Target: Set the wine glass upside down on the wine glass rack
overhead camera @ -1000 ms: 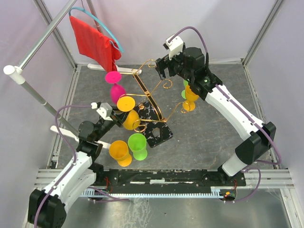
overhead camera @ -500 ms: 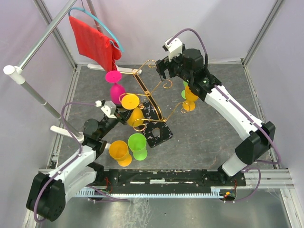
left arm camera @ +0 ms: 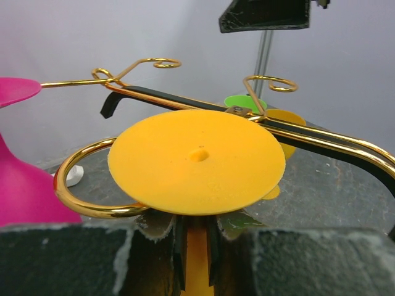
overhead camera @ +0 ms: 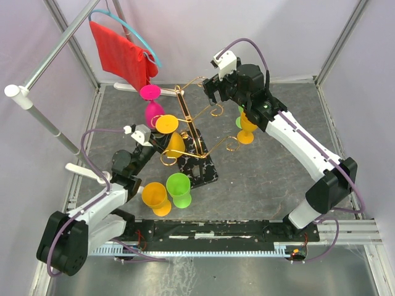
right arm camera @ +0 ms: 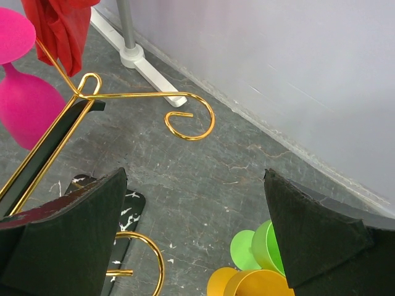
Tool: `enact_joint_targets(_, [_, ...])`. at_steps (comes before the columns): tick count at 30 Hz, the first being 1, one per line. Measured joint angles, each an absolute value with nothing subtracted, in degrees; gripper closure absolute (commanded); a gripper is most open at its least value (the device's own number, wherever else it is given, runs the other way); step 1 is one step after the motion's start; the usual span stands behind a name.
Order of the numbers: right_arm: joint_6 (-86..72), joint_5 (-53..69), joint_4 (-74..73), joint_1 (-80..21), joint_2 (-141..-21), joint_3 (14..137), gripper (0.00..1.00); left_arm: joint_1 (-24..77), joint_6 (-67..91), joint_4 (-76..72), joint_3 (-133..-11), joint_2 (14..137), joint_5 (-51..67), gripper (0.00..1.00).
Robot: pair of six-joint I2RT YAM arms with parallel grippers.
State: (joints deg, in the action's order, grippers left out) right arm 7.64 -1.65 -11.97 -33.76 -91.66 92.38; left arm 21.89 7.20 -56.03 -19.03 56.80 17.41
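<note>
Just above the left gripper [left arm camera: 196, 265] clamping its vertical stem, the orange wine glass [left arm camera: 197, 160] foot overlaps the wine glass rack [overhead camera: 203, 171] scroll; right gripper [right arm camera: 194, 234], spread, hangs farther.

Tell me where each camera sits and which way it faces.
Top external: above and behind the arms, looking down at the wine glass rack; both arms show.
Left wrist: low, facing level across the orange wine glass foot; the left gripper clamps its stem.
Right wrist: high, angled down at the table; the open right gripper frames it.
Shared: both wrist views show the rack's gold arms and the pink glass.
</note>
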Motion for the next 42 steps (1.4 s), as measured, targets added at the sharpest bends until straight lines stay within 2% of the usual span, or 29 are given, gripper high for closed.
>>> enact_joint_targets(20, [7.81, -1.08, -10.31, -33.76, -91.13, 90.06, 0.0, 22.0, 6.79, -61.95, -19.9, 62.94, 4.69, 0.97])
enact_joint_targets(42, [7.79, 1.3, -7.73, -33.76, -89.8, 88.23, 0.0, 22.0, 2.94, -62.11, -19.18, 61.69, -6.74, 0.97])
